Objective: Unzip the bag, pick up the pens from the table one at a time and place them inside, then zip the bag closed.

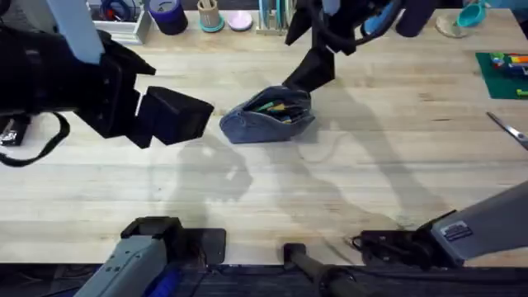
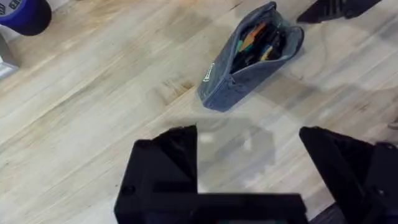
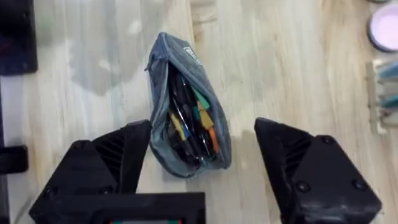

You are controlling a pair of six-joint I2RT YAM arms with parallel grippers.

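Note:
The blue-grey bag lies unzipped near the middle of the table. Its mouth gapes, and black and coloured pens lie inside it. My right gripper is open above the bag's far right end. In the right wrist view that gripper has one finger on each side of the bag, holding nothing. My left gripper is open and empty, just left of the bag. In the left wrist view the left gripper is over bare wood, with the bag a little way ahead.
Cups and holders line the back edge, with a blue cup among them. A green mat with small items and silver scissors lie at the far right. Bare planks stretch in front of the bag.

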